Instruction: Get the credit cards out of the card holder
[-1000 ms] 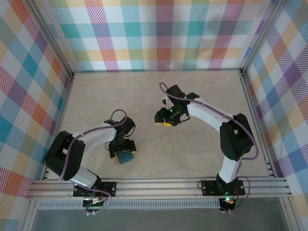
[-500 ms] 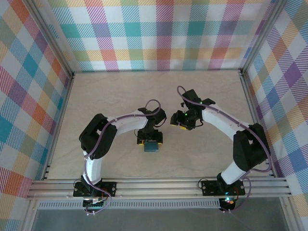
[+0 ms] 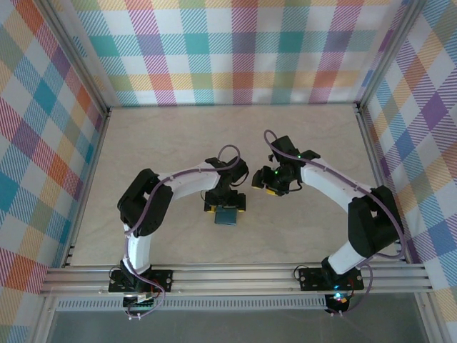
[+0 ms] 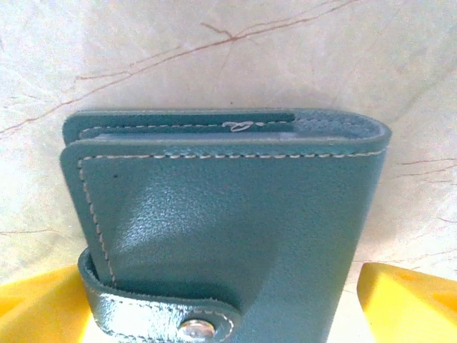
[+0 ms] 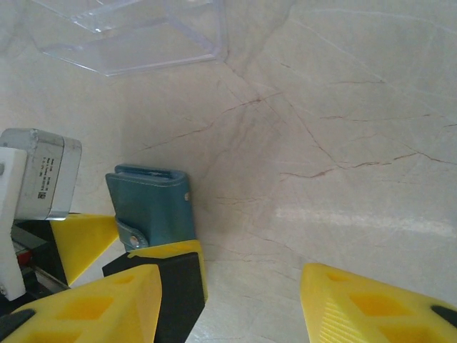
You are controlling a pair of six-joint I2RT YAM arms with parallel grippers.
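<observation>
The card holder (image 4: 235,214) is a teal-blue wallet, folded shut with its snap tab fastened. It lies on the marble tabletop at the centre (image 3: 227,216). My left gripper (image 3: 227,206) is open and straddles it. Its yellow fingertips (image 4: 400,300) flank the holder's sides, and bare table shows between the right one and the leather. The right wrist view shows the holder (image 5: 151,204) between those same left fingers (image 5: 80,239). My right gripper (image 5: 235,314) is open and empty just to the holder's right (image 3: 261,187). The credit cards are hidden inside the closed holder.
A clear plastic tray (image 5: 136,36) sits on the table beyond the holder in the right wrist view. Plaid walls and an aluminium frame (image 3: 235,275) enclose the table. Bare marble stretches to the far side and to both sides.
My left arm swung from the near left to the table's centre, carrying the card holder, and its jaws then widened off it. My right gripper shifted a little to the right.
</observation>
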